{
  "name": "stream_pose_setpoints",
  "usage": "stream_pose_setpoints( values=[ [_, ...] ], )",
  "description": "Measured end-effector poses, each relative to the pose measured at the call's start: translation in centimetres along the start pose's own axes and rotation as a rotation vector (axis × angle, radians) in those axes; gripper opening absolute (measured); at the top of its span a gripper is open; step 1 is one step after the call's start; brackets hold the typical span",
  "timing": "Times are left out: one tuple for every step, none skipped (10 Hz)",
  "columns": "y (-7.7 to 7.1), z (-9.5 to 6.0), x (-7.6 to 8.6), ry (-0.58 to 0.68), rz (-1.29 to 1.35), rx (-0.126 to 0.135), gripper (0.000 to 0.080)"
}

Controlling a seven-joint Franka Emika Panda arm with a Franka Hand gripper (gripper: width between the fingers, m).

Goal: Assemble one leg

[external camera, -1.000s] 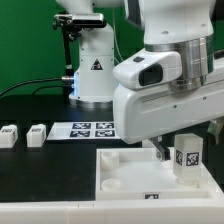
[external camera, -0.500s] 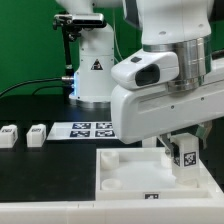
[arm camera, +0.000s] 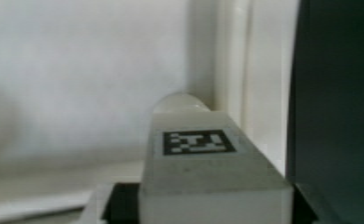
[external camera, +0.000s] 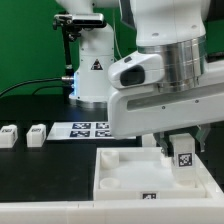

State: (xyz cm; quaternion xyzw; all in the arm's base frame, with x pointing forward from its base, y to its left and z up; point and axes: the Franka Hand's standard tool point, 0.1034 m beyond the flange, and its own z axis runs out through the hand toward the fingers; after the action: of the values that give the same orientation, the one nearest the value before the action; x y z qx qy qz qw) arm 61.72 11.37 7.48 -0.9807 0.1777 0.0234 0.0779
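The claw (external camera: 180, 150) is closed on the leg (external camera: 184, 157), lower right of the exterior view, at the panel's (external camera: 120, 176) corner. Seating it looks unfinished; three spare legs (external camera: 37, 134) lie on the worktop (external camera: 40, 165).

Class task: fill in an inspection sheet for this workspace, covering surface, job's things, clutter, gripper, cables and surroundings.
Surface: black table; white panel in front, marker board behind it.
Job's things: the leg held at the panel's corner on the exterior view's right; three loose legs on the table.
Clutter: nothing seen.
Gripper: gripper shut on the leg.
Cables: black cable running to the white robot base.
Surroundings: green backdrop.
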Motion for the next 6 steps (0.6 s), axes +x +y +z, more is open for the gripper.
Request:
stream_pose_setpoints(
  values=[
    [0.0, -0.01, 0.18, -0.002, 0.123, 0.002, 0.0294],
    [0.1, -0.02, 0.41, -0.002, 0.232, 0.005, 0.0294],
    [0.09, -0.02, 0.42, -0.005, 0.343, 0.011, 0.0294],
    [0.08, 0.01, 0.42, -0.006, 0.462, 0.012, 0.0294],
    [0.06, 0.02, 0.42, -0.006, 0.536, 0.012, 0.0294],
    [0.07, 0.03, 0.42, -0.006, 0.566, 0.012, 0.0294]
  ],
)
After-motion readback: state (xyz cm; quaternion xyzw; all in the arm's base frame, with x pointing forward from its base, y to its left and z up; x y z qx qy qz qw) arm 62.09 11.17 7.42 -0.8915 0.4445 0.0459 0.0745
